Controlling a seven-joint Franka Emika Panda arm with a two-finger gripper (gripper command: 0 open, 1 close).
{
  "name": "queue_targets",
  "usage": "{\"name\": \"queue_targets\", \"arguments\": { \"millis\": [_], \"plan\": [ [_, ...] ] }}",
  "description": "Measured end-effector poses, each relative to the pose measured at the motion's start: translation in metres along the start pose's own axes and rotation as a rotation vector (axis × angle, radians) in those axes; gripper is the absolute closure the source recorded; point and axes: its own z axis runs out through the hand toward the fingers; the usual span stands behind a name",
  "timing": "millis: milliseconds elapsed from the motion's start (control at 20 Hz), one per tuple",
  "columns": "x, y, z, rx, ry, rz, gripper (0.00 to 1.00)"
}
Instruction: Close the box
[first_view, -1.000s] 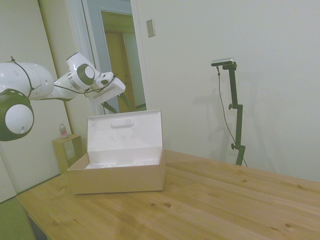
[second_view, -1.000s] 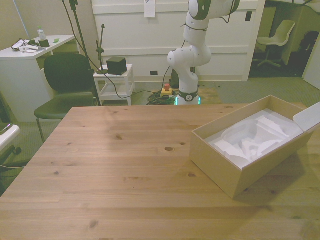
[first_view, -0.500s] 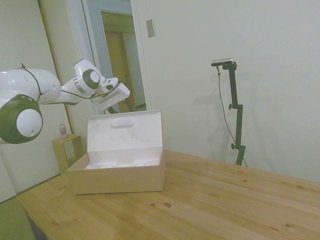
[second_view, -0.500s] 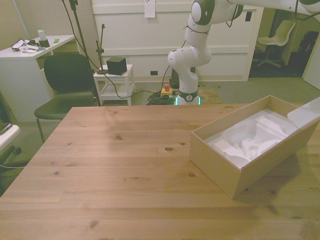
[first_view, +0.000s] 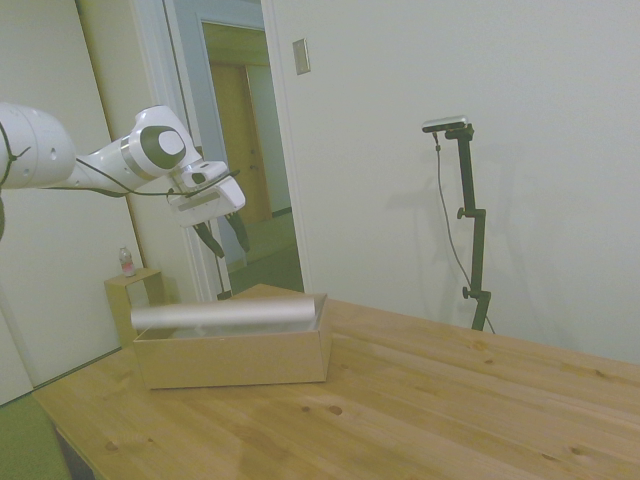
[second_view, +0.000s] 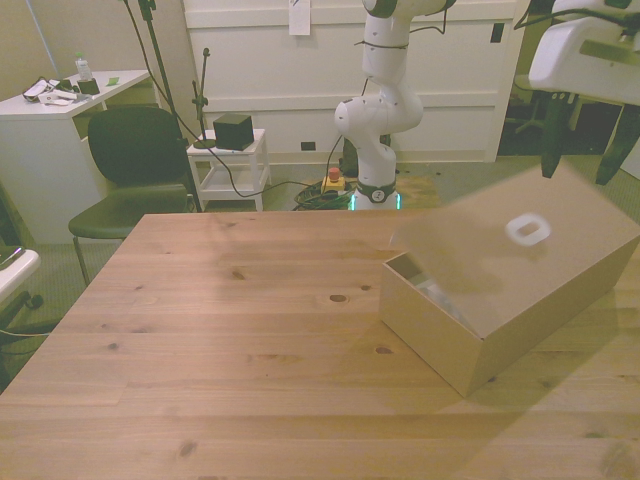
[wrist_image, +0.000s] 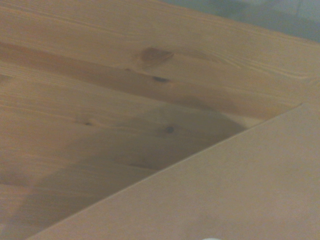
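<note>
Cardboard box (first_view: 232, 355), tan-brown, long and shoebox-shaped, sits on the wooden plank table (first_view: 420, 400) at about 7 o'clock in the side view and about 3 o'clock in the front view (second_view: 510, 290). Its long hinged lid (second_view: 515, 250) lies nearly flat over the body but shows as a smeared, semi-transparent blur in both views; in the side view the lid (first_view: 225, 315) reads as a pale grey-silver band just above the top rim of the box. A white oval mark (second_view: 527, 230) shows on the lid's outer face in the front view. At the corner toward 9 o'clock in the front view a narrow gap remains, with a sliver of white interior (second_view: 440, 298) visible under the lid. The box's front wall is plain tan, edges square, no visible dents. White two-finger gripper (first_view: 222, 235) hangs above the box at roughly 10 o'clock in the side view, clear of the lid, its dark fingers spread apart and pointing down with nothing between them. In the front view the gripper (second_view: 578, 160) sits at 2 o'clock, above the box's far end. Wrist view shows bare table planks (wrist_image: 125, 90) with knots and a tan cardboard surface (wrist_image: 235, 190) with a straight edge, out of focus.
</note>
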Motion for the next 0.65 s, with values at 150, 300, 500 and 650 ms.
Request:
{"name": "queue_targets", "arguments": {
  "millis": [150, 300, 500, 650],
  "plan": [
    [-0.009, 0.0, -0.013, 0.024, -0.032, 0.099, 0.0],
    [-0.012, 0.001, -0.012, 0.02, -0.061, 0.159, 0.0],
    [-0.006, 0.013, -0.003, -0.002, -0.068, 0.189, 0.0],
    [-0.006, 0.029, -0.005, -0.011, -0.071, 0.205, 0.0]
  ]
}}
